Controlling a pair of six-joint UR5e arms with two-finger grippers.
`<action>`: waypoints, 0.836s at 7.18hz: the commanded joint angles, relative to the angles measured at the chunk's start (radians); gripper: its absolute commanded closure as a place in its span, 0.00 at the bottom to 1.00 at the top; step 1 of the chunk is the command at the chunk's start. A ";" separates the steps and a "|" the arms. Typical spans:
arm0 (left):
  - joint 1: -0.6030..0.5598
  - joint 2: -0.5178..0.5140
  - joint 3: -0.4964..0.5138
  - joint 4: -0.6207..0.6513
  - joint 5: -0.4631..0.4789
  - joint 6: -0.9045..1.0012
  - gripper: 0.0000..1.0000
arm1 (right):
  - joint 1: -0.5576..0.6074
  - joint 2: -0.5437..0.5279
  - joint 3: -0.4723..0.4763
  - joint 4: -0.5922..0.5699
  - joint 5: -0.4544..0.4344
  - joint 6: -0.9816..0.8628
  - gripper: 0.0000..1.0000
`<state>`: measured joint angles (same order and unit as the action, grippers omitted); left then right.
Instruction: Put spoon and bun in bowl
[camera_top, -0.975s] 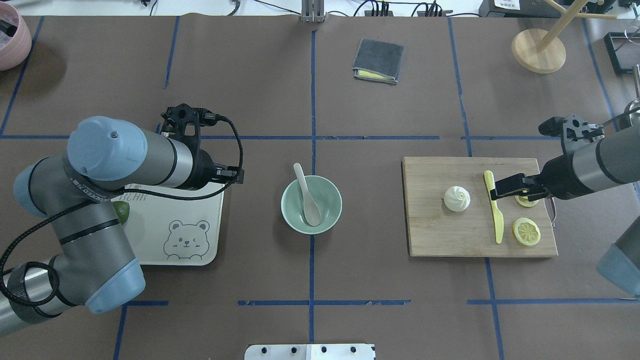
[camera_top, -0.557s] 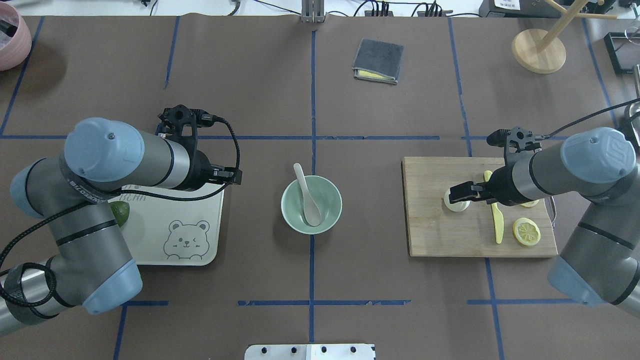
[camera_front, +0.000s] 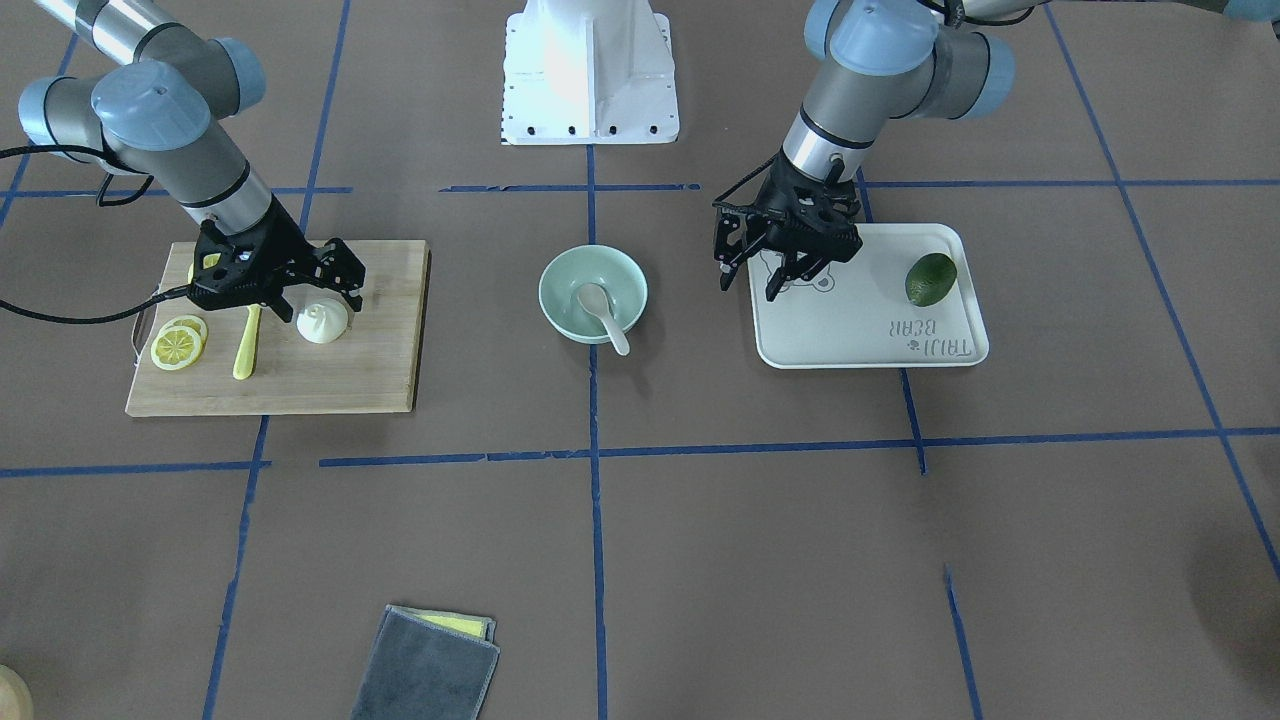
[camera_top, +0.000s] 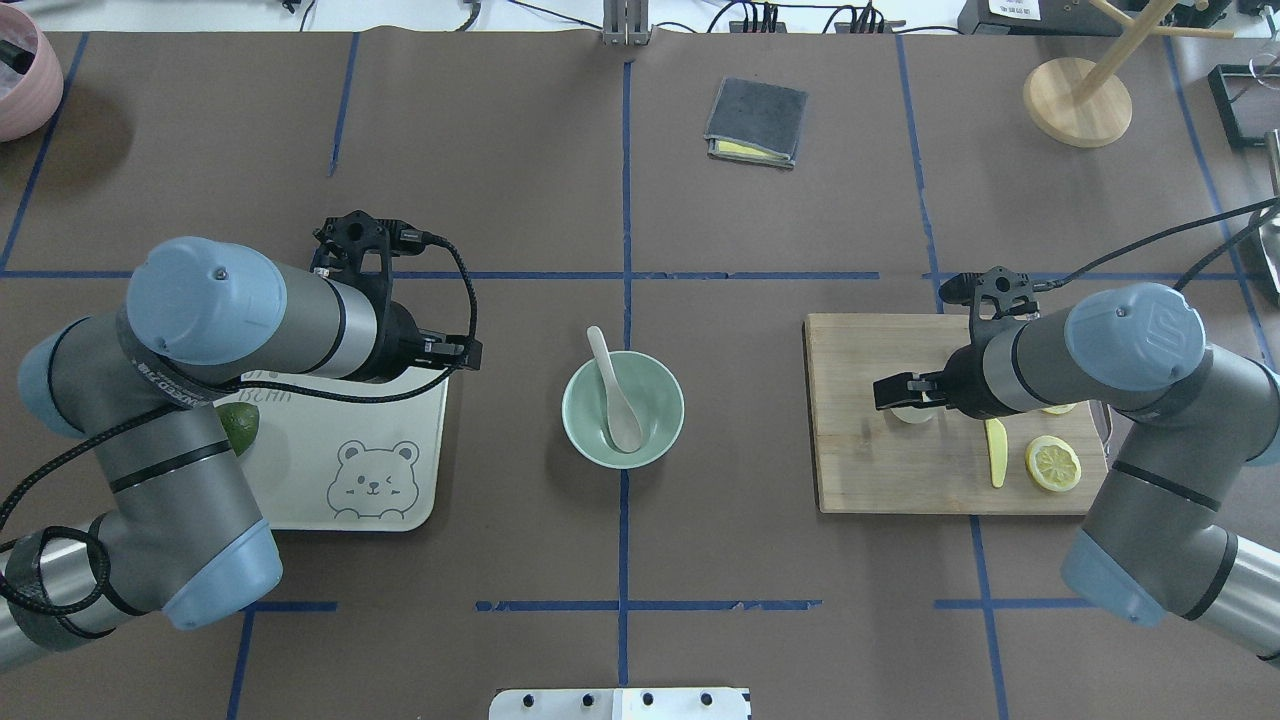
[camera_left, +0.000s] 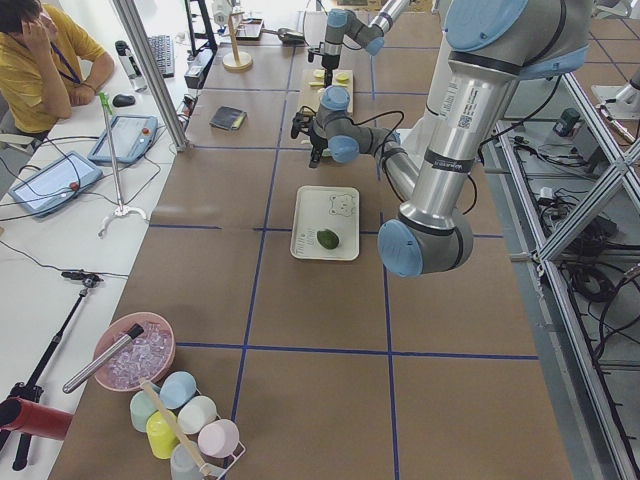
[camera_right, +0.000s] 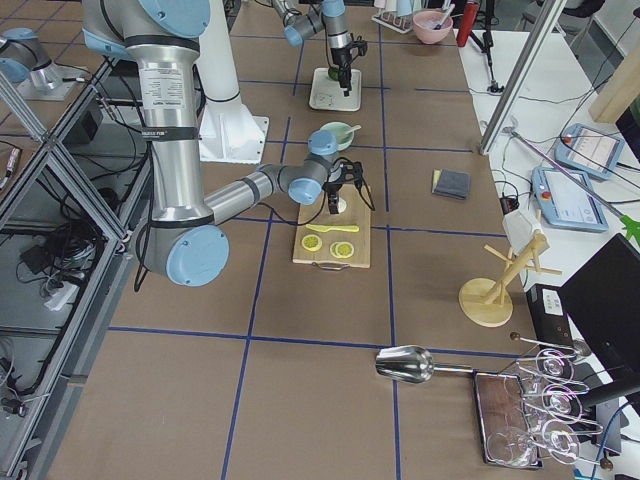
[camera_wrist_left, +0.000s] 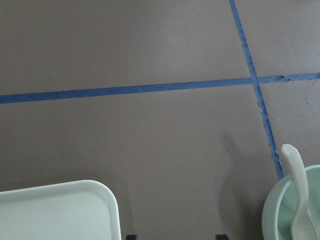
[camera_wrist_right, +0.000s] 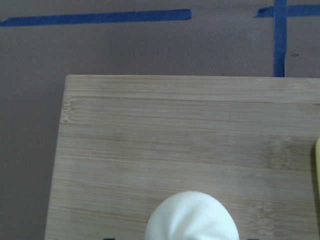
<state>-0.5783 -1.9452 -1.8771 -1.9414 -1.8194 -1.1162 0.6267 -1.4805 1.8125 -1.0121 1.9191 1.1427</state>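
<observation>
The off-white spoon lies in the mint-green bowl at the table's middle, with its handle over the far rim; both also show in the front view, the spoon and the bowl. The white bun sits on the wooden cutting board. My right gripper is open just above the bun, with a finger on either side of it. From overhead it hides most of the bun. The right wrist view shows the bun at the bottom centre. My left gripper is open and empty over the tray's corner.
A white bear tray with a green avocado lies left of the bowl. On the board lie a yellow knife and lemon slices. A folded grey cloth and a wooden stand are at the far side.
My right arm has moved left across the board, from over the knife to over the bun, and stays open. The left arm has barely shifted.
</observation>
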 joint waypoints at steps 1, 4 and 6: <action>0.000 0.003 -0.001 0.001 0.000 -0.001 0.38 | -0.002 0.000 -0.004 0.000 -0.003 0.000 0.21; 0.000 0.003 -0.004 0.001 0.000 -0.005 0.38 | -0.001 0.000 -0.007 0.000 0.000 0.000 0.48; 0.000 0.003 -0.008 0.001 0.000 -0.005 0.38 | -0.001 0.000 0.001 -0.002 0.003 0.005 0.58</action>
<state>-0.5783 -1.9422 -1.8835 -1.9405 -1.8193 -1.1209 0.6257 -1.4803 1.8087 -1.0128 1.9208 1.1453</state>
